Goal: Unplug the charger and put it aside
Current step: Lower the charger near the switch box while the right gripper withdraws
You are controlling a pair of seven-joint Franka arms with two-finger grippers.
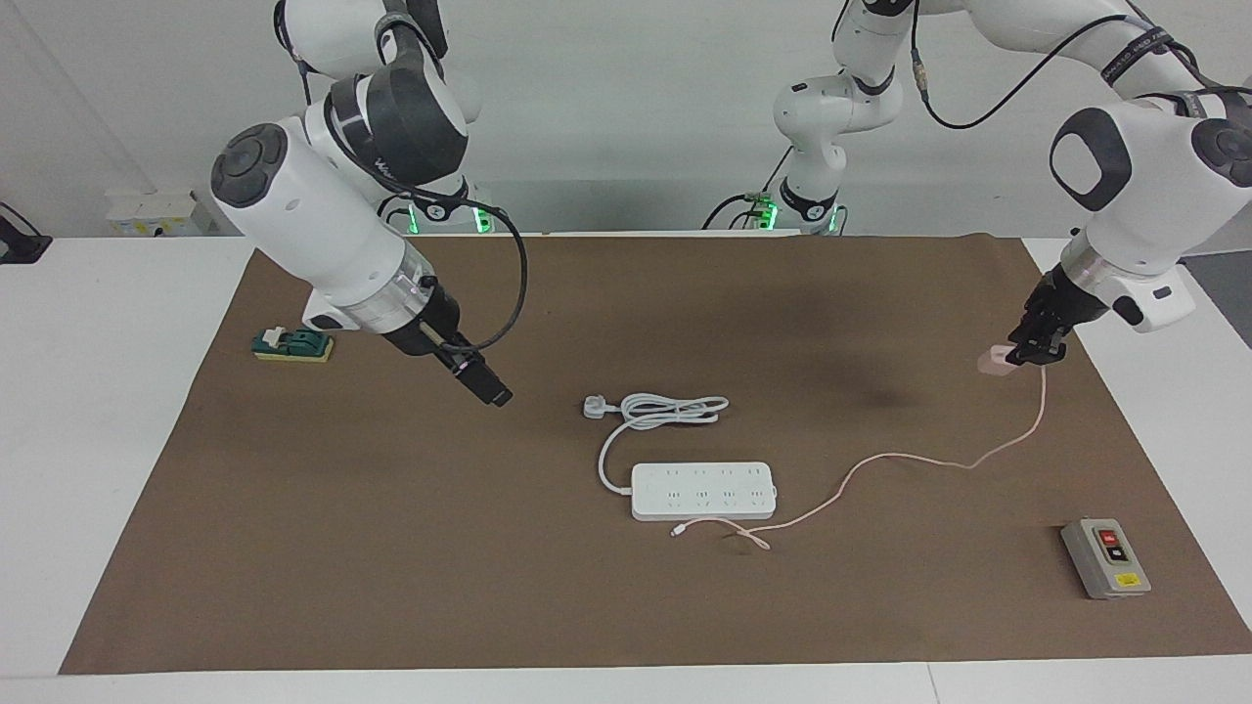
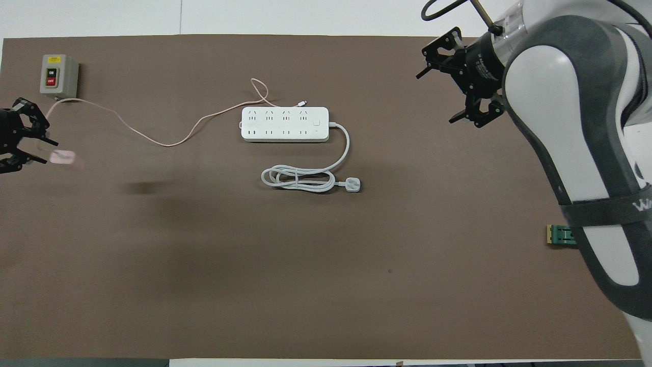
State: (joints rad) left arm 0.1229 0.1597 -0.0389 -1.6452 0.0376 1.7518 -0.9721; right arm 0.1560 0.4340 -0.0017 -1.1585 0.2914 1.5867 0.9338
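The pale pink charger (image 1: 993, 360) is out of the white power strip (image 1: 704, 491) and sits in the tips of my left gripper (image 1: 1027, 354), well above the mat at the left arm's end of the table. In the overhead view the charger (image 2: 63, 157) sticks out past the left gripper (image 2: 48, 152). Its thin pink cable (image 1: 910, 457) trails over the mat to the power strip (image 2: 284, 124), and its free end lies beside the strip. My right gripper (image 1: 494, 394) is open and empty, raised over the mat toward the right arm's end (image 2: 435, 97).
A grey box with red and black buttons (image 1: 1105, 557) stands farther from the robots than the charger. The strip's thick white cord (image 1: 665, 409) is coiled nearer to the robots than the strip. A small green block (image 1: 291, 344) lies under the right arm.
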